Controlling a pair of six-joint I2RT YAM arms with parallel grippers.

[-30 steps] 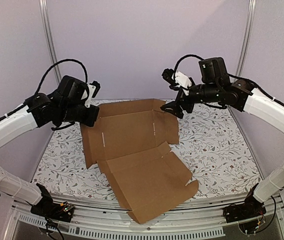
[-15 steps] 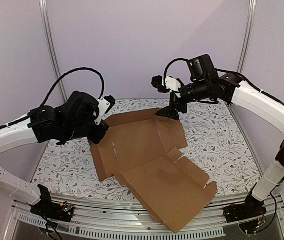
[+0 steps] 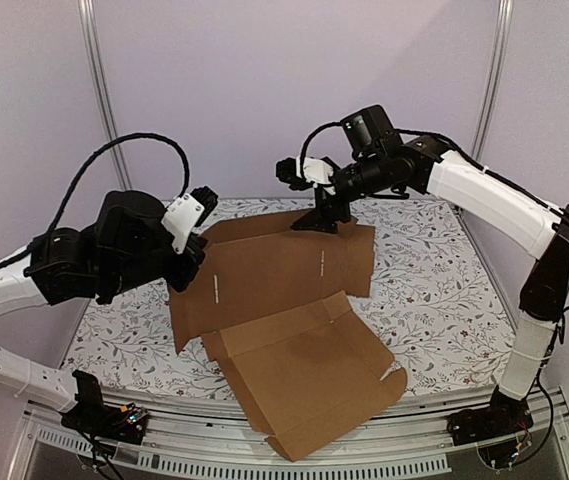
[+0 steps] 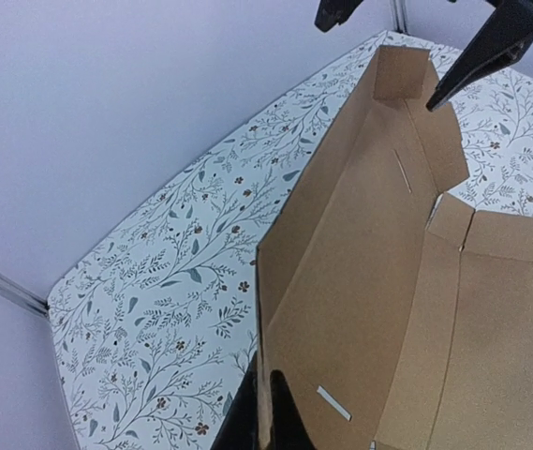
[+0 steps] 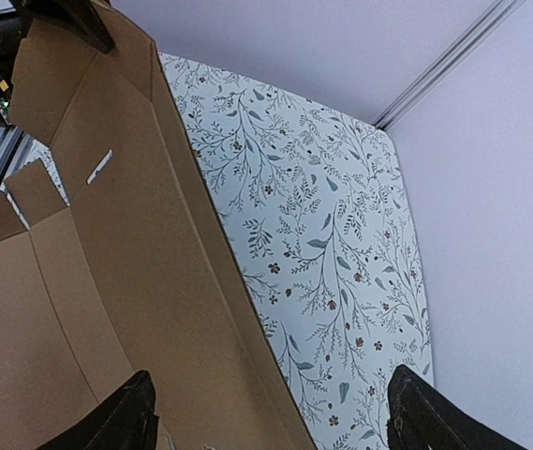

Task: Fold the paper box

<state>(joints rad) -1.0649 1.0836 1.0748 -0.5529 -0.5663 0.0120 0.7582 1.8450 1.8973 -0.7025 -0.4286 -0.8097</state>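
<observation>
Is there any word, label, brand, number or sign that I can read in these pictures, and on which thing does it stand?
No text can be read in any view.
The paper box: plain brown cardboard with slits only, no print.
The table cover: a leaf and flower pattern, no letters.
The small circuit board at the left arm's base: too small to tell whether it bears any marking.

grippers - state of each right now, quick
left gripper: closed, pinching the edge of the paper box
right gripper: open, straddling the box's far edge, not clamped
</observation>
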